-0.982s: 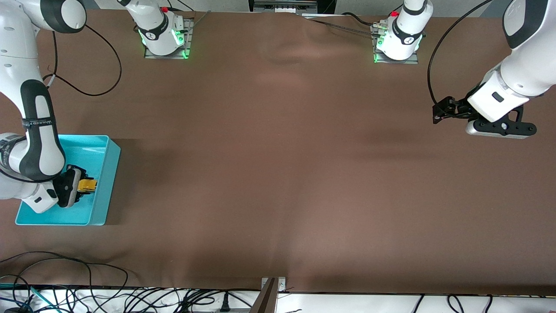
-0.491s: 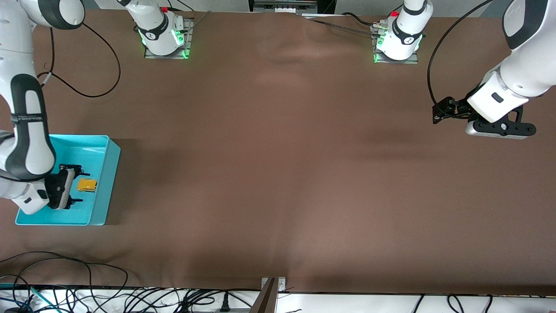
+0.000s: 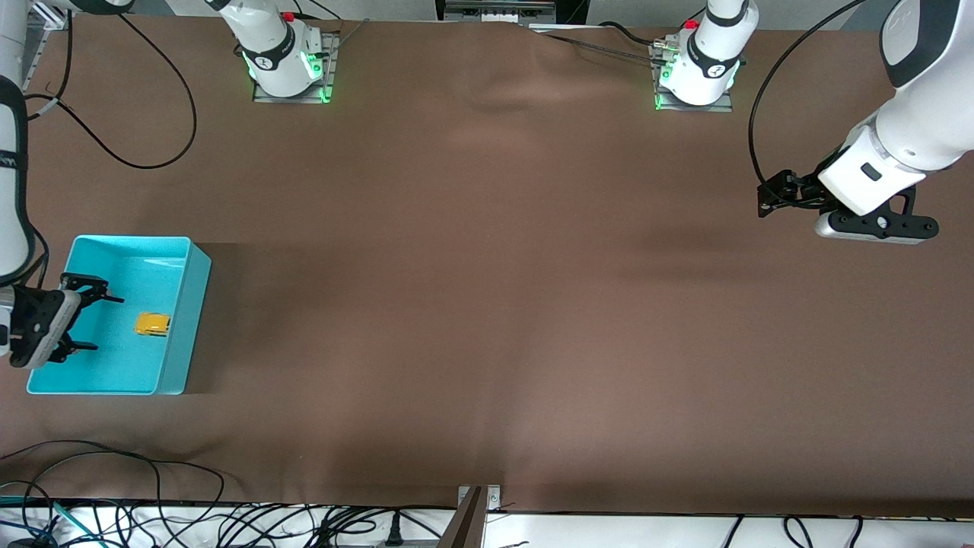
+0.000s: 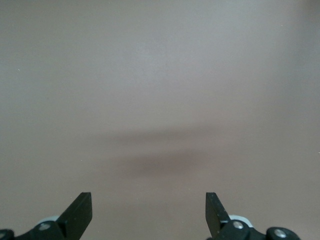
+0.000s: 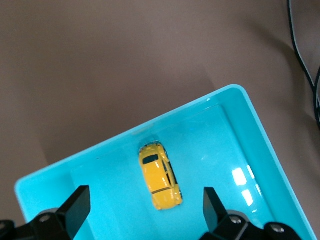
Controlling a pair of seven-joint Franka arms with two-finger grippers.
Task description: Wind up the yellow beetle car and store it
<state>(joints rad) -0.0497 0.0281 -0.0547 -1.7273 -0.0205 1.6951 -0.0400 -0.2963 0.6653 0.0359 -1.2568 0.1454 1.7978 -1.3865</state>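
Note:
The yellow beetle car (image 3: 152, 324) lies on the floor of the turquoise bin (image 3: 196, 297) at the right arm's end of the table. In the right wrist view the car (image 5: 160, 176) rests inside the bin (image 5: 260, 135) near one wall. My right gripper (image 3: 93, 322) is open and empty, raised over the bin's outer edge, apart from the car; in its own wrist view the right gripper (image 5: 145, 210) shows the jaws wide apart. My left gripper (image 3: 765, 199) is open and empty, waiting above bare table at the left arm's end; it also shows in the left wrist view (image 4: 148, 210).
A black cable (image 3: 152, 114) loops on the table near the right arm's base. Cables (image 3: 114, 517) lie along the table's edge nearest the front camera. The two arm bases (image 3: 285, 61) stand at the table's top edge.
My right gripper let go of the car, opened, and drew up and away toward the bin's outer edge. The car stays in the bin. The left arm has not moved.

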